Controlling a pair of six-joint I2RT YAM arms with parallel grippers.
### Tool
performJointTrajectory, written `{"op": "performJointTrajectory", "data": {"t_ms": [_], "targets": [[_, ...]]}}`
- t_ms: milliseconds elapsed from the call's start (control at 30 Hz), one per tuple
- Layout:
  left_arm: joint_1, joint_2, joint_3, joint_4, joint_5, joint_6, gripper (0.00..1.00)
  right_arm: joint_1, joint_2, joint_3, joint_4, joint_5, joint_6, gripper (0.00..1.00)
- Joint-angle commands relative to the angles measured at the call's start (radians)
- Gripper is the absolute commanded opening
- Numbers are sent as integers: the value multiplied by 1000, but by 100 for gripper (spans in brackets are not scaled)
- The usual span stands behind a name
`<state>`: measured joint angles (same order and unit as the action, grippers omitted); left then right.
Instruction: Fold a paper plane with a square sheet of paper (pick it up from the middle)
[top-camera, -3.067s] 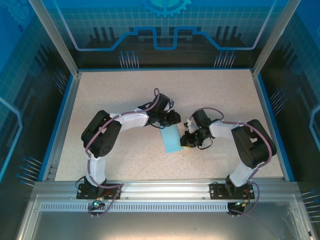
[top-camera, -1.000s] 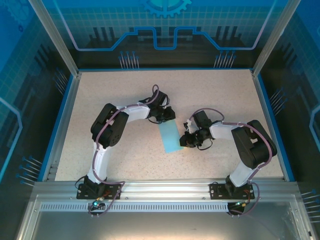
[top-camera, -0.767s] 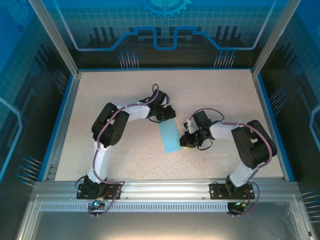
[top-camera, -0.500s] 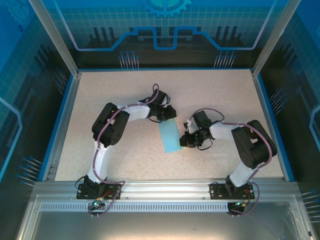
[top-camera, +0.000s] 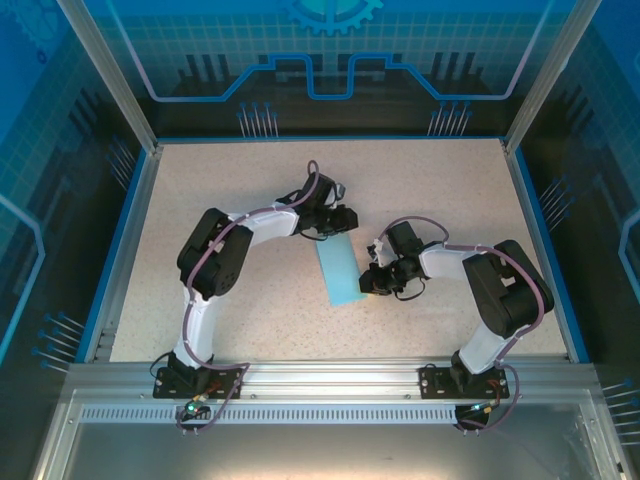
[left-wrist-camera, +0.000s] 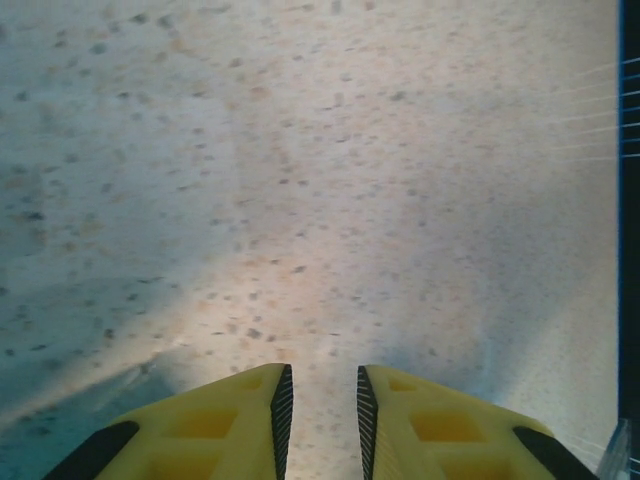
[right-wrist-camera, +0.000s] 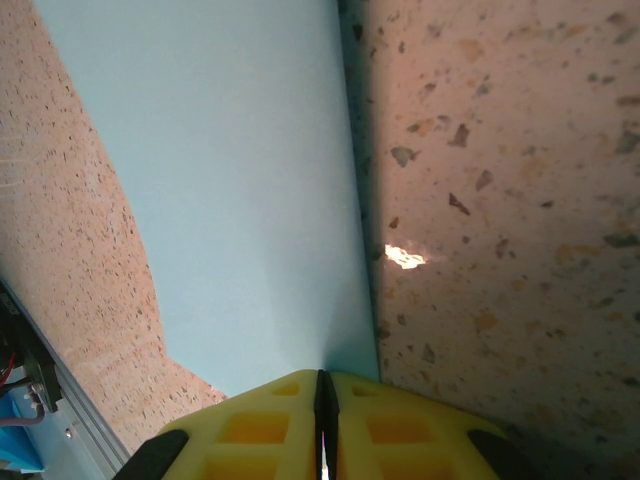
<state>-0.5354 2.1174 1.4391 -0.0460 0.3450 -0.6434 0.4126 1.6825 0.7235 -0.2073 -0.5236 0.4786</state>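
The left gripper (top-camera: 338, 224) sits at the far end of the folded light-blue sheet of paper (top-camera: 340, 272). Its yellow fingers (left-wrist-camera: 250, 420) stand slightly apart over the bare table (left-wrist-camera: 300, 200), holding nothing. The sheet lies mid-table between the arms. The right gripper (right-wrist-camera: 322, 385) is closed, pinching the sheet's right edge.

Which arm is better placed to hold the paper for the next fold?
Right: the right gripper is shut on the edge of the paper; the left gripper, jaws parted, faces bare table.
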Motion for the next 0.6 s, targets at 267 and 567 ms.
{"op": "performJointTrajectory", "data": {"t_ms": [267, 567], "targets": [[-54, -28, -8, -74, -8, 28, 24, 14, 41, -44, -90, 76, -6, 12], [-53, 19, 0, -113, -52, 27, 19, 13, 31, -41, -95, 73, -5, 12]]}}
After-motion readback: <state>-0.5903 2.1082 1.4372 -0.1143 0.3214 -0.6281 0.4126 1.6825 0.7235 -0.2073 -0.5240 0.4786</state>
